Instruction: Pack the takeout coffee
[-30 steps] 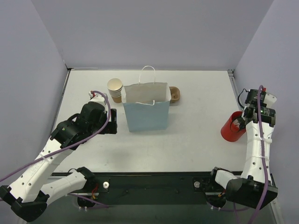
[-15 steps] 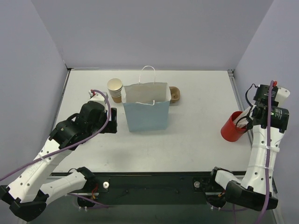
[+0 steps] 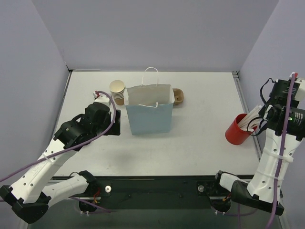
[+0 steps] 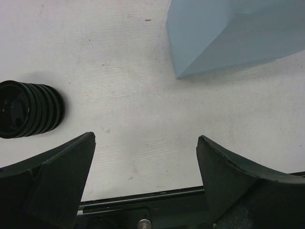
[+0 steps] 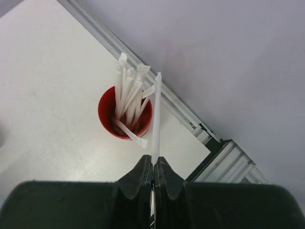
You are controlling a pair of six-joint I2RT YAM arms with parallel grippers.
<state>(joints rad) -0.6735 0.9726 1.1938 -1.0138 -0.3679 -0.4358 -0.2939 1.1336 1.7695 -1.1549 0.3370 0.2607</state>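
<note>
The right tool (image 5: 153,164) is clenched on a single white wrapped straw (image 5: 155,114), gripped near its lower end. Beyond the fingertips the red cup (image 5: 119,133) of straws is seen, and whether the held straw's far tip touches the others cannot be told.

The left tool (image 4: 145,140) is released, its fingers spread wide above the counter (image 4: 143,95) with nothing between them. Just ahead and to its right, only a lower corner of the blue paper bag (image 4: 228,33) is shown. Beside its left finger a stack of black lids (image 4: 28,109) is cut off by the picture's edge.

Of the takeout coffee, only one end of the pulp tray (image 3: 177,97) is seen, well beyond the left tool and behind the bag; the rest is hidden. A stack of lidless cups (image 3: 117,92) stands by the bag's other rear corner.
</note>
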